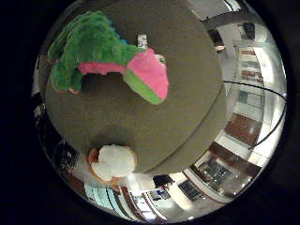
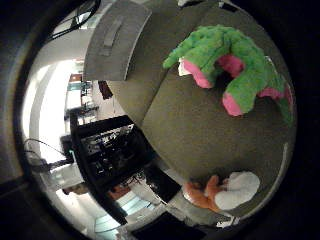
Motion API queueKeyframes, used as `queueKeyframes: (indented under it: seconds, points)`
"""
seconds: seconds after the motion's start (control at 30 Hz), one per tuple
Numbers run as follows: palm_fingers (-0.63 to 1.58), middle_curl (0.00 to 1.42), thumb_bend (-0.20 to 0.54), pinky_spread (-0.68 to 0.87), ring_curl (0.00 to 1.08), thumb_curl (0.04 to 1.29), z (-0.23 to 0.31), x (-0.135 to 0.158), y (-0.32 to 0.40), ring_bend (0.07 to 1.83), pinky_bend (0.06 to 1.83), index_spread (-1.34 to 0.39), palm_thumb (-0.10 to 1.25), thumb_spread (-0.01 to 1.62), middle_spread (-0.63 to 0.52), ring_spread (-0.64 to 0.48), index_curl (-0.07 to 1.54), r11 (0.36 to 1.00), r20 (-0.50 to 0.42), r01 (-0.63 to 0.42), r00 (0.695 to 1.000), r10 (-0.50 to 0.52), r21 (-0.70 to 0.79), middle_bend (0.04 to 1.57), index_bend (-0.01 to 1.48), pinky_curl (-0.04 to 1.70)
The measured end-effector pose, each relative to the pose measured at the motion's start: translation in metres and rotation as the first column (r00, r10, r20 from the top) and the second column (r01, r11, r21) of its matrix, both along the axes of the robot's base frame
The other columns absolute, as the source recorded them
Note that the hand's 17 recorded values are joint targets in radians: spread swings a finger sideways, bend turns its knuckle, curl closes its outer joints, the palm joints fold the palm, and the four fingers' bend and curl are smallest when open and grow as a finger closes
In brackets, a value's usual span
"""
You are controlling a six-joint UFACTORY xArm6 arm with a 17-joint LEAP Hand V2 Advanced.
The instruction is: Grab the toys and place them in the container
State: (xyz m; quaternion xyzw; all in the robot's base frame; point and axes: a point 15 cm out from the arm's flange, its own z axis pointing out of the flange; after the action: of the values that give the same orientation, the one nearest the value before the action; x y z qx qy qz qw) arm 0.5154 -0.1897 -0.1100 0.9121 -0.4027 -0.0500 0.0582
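A green plush toy (image 1: 101, 44) lies on a broad olive-brown cushioned surface (image 1: 154, 126), which looks like a sofa or ottoman seat. Its fur is shaggy and bright green, with a hot-pink stripe along its underside and a wedge-shaped head that is pink on top and lighter green beneath. A small white tag shows just behind it. In the thumb-side view its limbs spread out, each ending in a pink pad.

Well apart from it, near the edge of the same surface, rests a smaller orange and white plush toy (image 1: 112, 163), with a rounded fluffy white body and orange parts showing at its sides.

Beside the cushioned surface stands a grey fabric container (image 2: 116, 42) with a strap handle on its side, seen only in the thumb-side view.

No part of the hand shows in either view, so I cannot tell how its fingers are set.
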Motion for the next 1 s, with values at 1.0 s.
queueKeyframes:
  seconds: [1.0]
  points:
    - [0.21,0.30,-0.016,0.20,0.32,0.30,-0.050,0.013,0.018,0.48,0.59,-0.31,0.52,1.02,-0.01,0.00,0.24,1.000,-0.032,0.002,0.999,-0.002,0.005,0.15,0.17,0.21]
